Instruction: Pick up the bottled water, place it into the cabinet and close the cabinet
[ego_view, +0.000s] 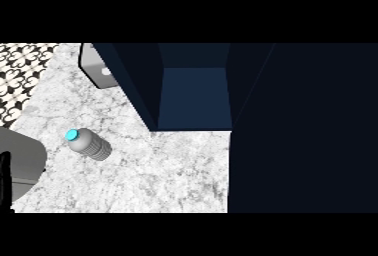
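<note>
The bottled water (90, 144), a ribbed clear bottle with a cyan cap, stands on the marble counter (155, 170) at the left, tilted in this steep view. The dark navy cabinet (195, 95) stands open at the back, and its shelf space holds nothing I can see. Its door (303, 130) swings out as a large dark panel over the right half of the view. Only a thin black strip of my left hand (4, 180) shows at the left edge, beside a grey forearm part (22, 155), well left of the bottle. My right hand is out of view.
A grey box-like appliance (96, 70) sits at the back left, against the cabinet's left side. A patterned black-and-white tile wall (22, 75) borders the counter at the far left. Bare marble lies between the bottle and the cabinet opening.
</note>
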